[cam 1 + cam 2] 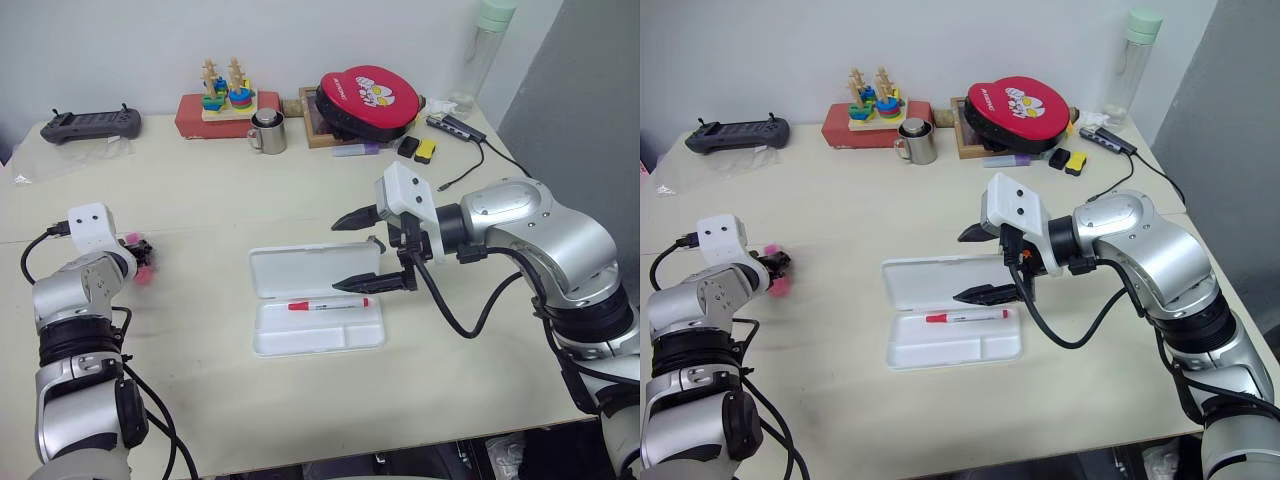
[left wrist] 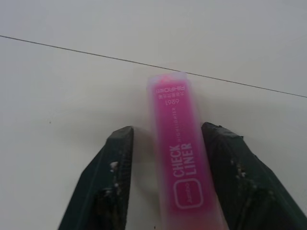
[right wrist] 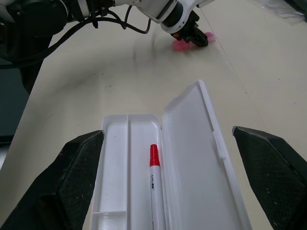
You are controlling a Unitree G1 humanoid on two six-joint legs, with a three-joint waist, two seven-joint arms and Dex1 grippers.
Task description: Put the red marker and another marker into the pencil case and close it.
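Head views: pencil case lies open mid-bench, lid folded back to the far side. The red marker is already in its long compartment, cap to the left. Right pincer hovers well above the case's right end, fingers spread wide, holding nothing; probably parked there to shut the lid later. Left pincer is far left on the bench, at the pink highlighter, well apart from the case.

Left wrist view: highlighter lies flat between the two fingers. One finger looks to be touching its side; a gap shows at the other. Fingers narrowed but the pinch does not look complete.

Right wrist view: open case below, marker beside the divider, one compartment free. Left pincer seen beyond, over the highlighter.

Judgement: the red marker is stowed; the highlighter pick-up is under way.
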